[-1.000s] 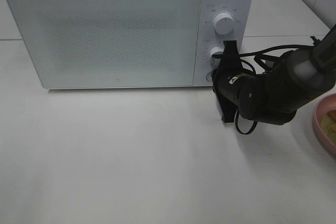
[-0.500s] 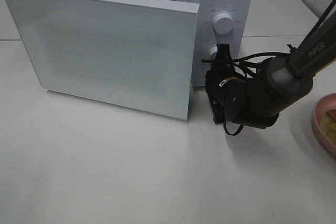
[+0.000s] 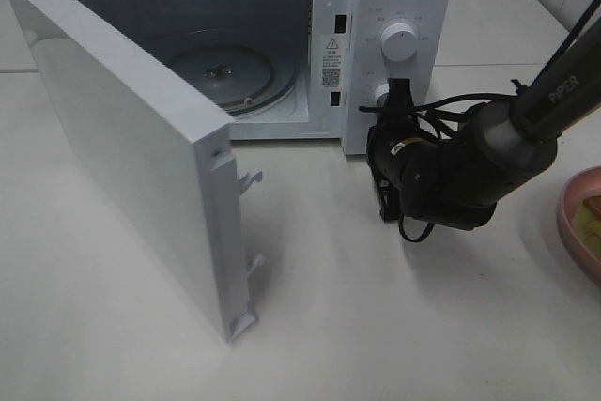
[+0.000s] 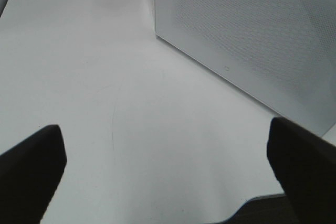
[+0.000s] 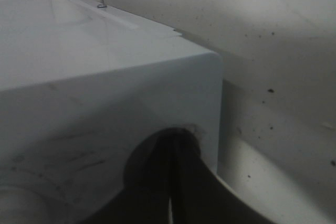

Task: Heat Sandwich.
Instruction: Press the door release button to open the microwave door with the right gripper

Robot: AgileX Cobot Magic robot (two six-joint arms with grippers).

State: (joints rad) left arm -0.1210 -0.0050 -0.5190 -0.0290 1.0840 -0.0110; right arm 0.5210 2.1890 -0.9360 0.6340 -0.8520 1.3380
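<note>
Two tools: the black right tool [image 3: 398,100], shut and empty, is nearer the white-bread sandwich [image 3: 592,217] on a round pink plate [image 3: 567,223] to its right. The left tool [image 4: 168,169] gapes empty.

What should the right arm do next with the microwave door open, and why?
Probably back the right claw off the control panel and swing toward the pink plate at the right. The door stands wide open, the turntable is bare, the shut claw points at the panel, and the sandwich sits on the plate.
</note>
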